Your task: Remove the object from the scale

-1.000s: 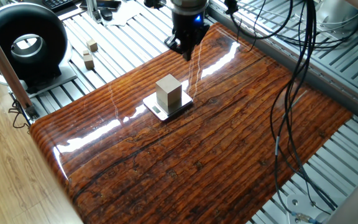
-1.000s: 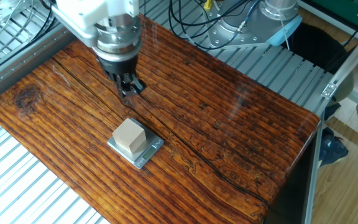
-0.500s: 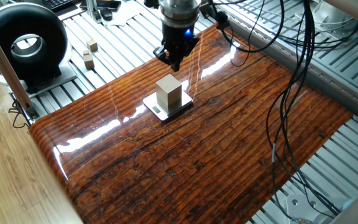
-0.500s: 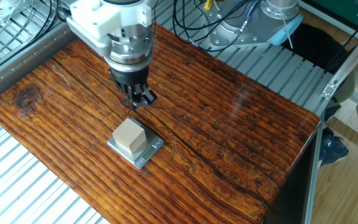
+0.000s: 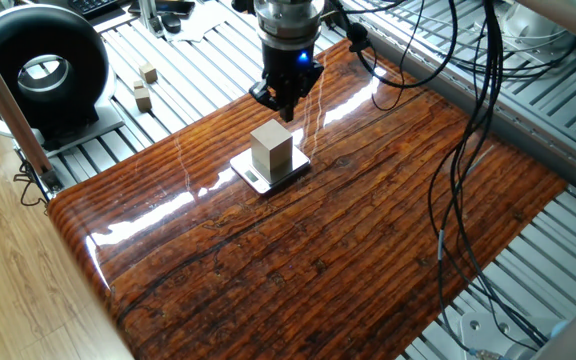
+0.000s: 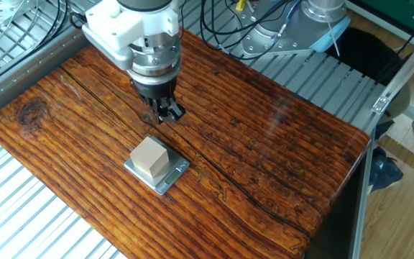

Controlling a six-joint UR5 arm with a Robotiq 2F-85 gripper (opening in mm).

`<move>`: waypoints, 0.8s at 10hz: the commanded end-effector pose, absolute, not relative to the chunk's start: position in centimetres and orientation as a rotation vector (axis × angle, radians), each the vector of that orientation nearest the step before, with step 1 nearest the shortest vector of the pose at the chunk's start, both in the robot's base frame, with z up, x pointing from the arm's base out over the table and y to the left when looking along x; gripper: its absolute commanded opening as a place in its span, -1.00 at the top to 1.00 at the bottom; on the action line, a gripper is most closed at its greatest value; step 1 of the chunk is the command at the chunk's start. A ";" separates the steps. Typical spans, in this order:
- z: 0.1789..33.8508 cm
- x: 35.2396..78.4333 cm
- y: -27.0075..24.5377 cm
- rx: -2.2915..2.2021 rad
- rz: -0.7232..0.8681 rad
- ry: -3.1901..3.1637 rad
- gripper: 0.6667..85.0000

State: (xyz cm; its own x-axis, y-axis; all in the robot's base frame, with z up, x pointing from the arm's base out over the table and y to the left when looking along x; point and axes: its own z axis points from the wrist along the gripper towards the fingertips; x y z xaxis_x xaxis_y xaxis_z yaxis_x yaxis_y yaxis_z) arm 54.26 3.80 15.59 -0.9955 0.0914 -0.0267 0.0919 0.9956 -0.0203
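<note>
The object, a light-tan wooden block [image 5: 271, 150], stands upright on the scale [image 5: 255, 179], a small flat silver plate near the middle of the wooden tabletop. Both also show in the other fixed view, the block [image 6: 150, 158] on the scale [image 6: 171, 178]. My gripper [image 5: 285, 106] hangs above the table just beyond the block, pointing down and apart from it. Its fingers taper together to a point and hold nothing. In the other fixed view the gripper [image 6: 167, 114] is a short way behind the block.
Two small wooden cubes [image 5: 145, 85] lie on the metal slats at the left, next to a black ring-shaped device [image 5: 38, 70]. Black cables [image 5: 468, 130] hang over the right side of the dark wooden tabletop [image 5: 368, 230].
My gripper has moved across the table toward the block and a little lower. The block and the scale have not moved.
</note>
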 end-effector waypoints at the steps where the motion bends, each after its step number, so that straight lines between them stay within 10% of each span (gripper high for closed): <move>1: 15.7 53.4 4.0 0.009 -0.020 3.151 0.99; 6: 14.4 54.2 5.0 0.096 0.025 3.165 0.79; 7: 13.5 56.1 6.1 0.057 0.093 3.130 -0.08; 8: 12.9 57.2 7.6 0.027 0.181 3.114 -0.42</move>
